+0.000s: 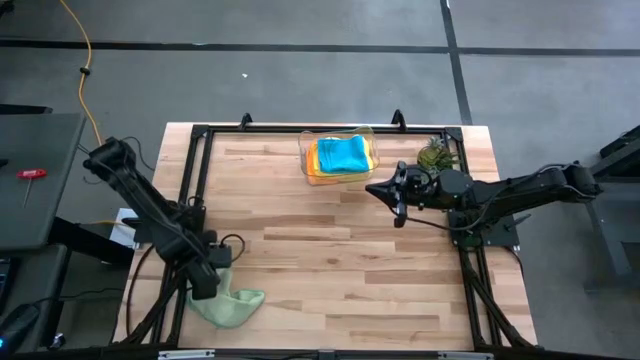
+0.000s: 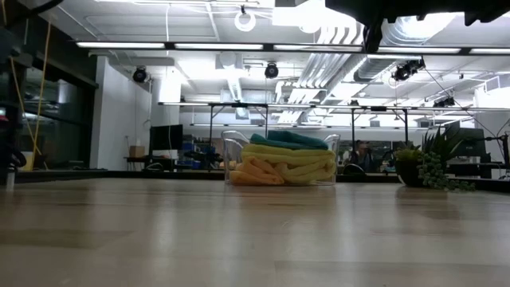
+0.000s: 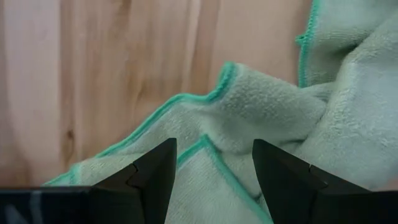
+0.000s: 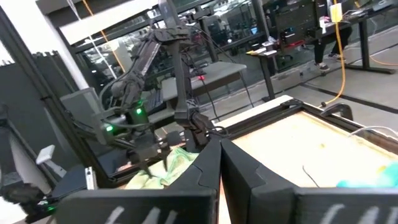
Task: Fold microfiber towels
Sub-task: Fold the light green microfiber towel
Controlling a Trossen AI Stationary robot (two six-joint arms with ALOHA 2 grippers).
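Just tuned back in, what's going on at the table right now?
The left gripper is down at the near left corner of the table, fingers open over a crumpled light green towel that lies unfolded there. The right gripper hangs shut over the table's right side, holding nothing. The other towels, teal-blue on top of yellow and orange, sit stacked in the clear bin at the far edge, beside a small plant.

I see fuzzy, matt cloth on the light green towel (image 3: 273,118), its hem stitched in darker thread. The table (image 1: 330,270) is smooth, pale wood planks. The bin (image 2: 235,155) is clear glossy plastic, holding soft folded towels (image 2: 287,163).
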